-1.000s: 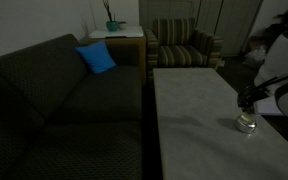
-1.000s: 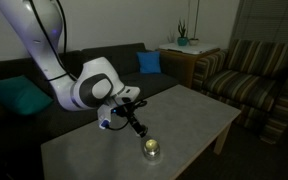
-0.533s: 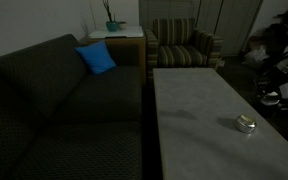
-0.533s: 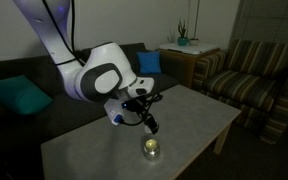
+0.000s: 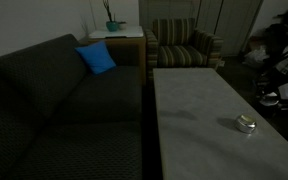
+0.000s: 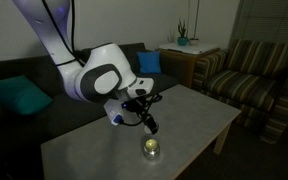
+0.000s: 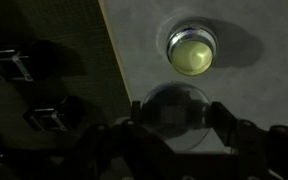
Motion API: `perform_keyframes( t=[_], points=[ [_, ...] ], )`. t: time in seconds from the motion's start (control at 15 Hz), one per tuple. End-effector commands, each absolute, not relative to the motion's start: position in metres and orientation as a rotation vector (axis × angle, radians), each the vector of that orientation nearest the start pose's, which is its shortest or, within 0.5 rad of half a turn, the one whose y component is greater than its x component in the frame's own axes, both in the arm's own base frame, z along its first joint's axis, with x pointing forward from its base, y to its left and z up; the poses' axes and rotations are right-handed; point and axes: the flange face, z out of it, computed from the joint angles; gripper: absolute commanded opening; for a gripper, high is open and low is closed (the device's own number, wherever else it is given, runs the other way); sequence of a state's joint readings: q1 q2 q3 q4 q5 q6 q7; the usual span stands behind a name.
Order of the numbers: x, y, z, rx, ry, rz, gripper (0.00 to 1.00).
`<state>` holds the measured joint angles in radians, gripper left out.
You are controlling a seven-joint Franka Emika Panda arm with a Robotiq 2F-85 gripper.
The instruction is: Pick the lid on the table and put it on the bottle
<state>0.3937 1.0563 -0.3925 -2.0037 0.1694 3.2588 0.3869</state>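
Lifted fingers [image 7: 229,128] hang above squat glassy bottle [image 7: 192,50] (yellowish round top).

the bottle [image 6: 152,148] sat on the table [image 6: 199,108], close to one long edge. the gripper [image 6: 147,122] hung just above it, not touching, with the lid [image 7: 179,108] between its fingers. the sofa [image 5: 64,100] ran along the table's other long side, and the armchair [image 5: 184,45] stood past the far end.

bottle [image 7: 192,50] on pale table [image 7: 259,115]; round lid [image 7: 174,102], clamped in hand [image 7: 176,122]
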Motion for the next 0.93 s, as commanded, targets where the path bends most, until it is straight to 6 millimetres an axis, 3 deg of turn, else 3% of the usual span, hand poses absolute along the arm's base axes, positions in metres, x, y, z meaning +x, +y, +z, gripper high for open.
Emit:
perform_keyframes(
  t=[0.0, 0.13, 0.2, 0.47, 0.87],
  points=[
    [0.564, -0.029, -0.002, -3.294, 0.539, -0.584, 0.69],
    [0.564, -0.029, -0.002, -3.294, 0.538, -0.584, 0.69],
    [0.566, -0.031, -0.002, -3.295, 0.533, -0.581, 0.44],
    [0.579, -0.042, 0.006, -3.301, 0.417, -0.561, 0.44],
    [0.612, -0.068, 0.034, -3.262, -0.016, -0.377, 0.44]
  ],
)
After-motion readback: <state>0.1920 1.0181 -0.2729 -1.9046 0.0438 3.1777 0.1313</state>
